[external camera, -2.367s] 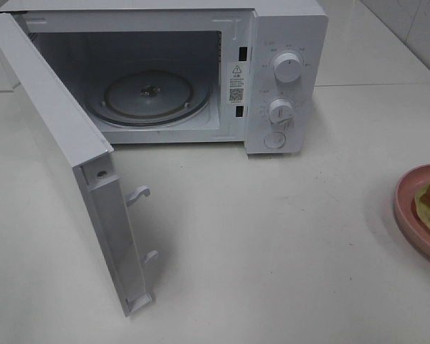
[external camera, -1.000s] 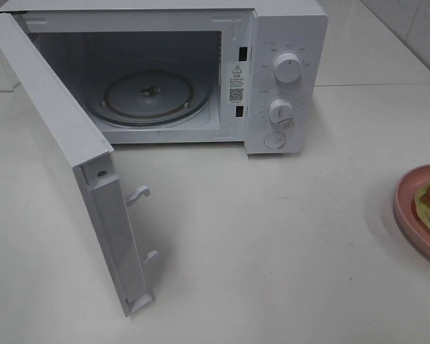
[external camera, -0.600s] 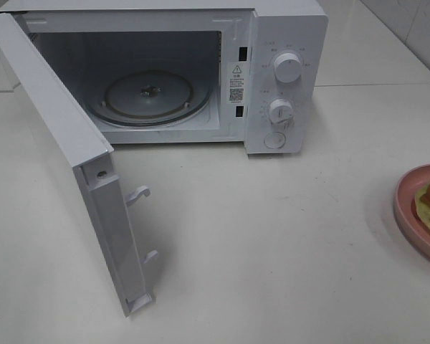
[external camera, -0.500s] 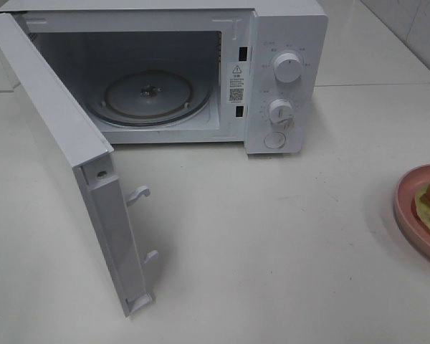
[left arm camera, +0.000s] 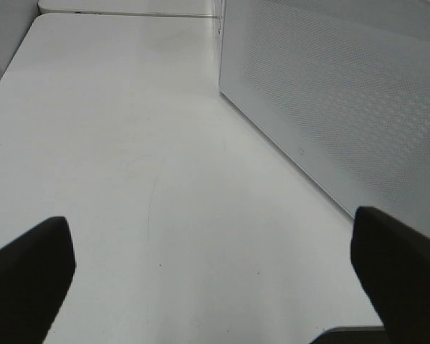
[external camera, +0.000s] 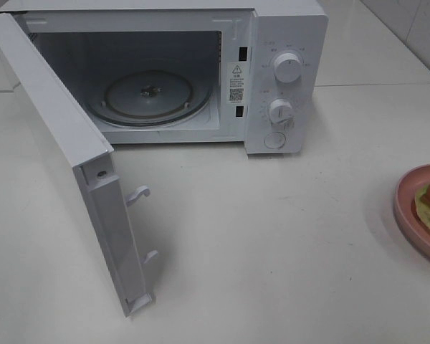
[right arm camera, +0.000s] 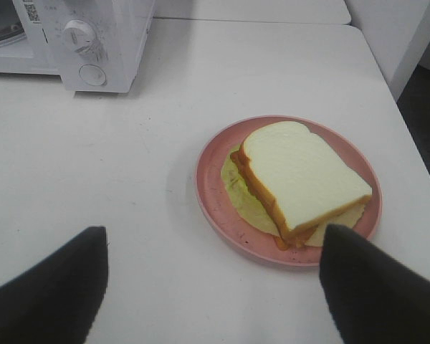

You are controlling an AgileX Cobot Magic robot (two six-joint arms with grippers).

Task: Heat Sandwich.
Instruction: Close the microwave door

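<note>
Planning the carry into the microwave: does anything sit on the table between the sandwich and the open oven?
Nothing visible does. The sandwich lies on the pink plate, the table between it and the microwave is bare, and the door is swung open to the far side, leaving the turntable exposed.

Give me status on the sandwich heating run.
Done: microwave door stands open, turntable bare. In hand: nothing; right gripper hovers with jaws open near the sandwich, which sits on the pink plate. Left gripper open beside the door. Left: load, shut, start.
</note>
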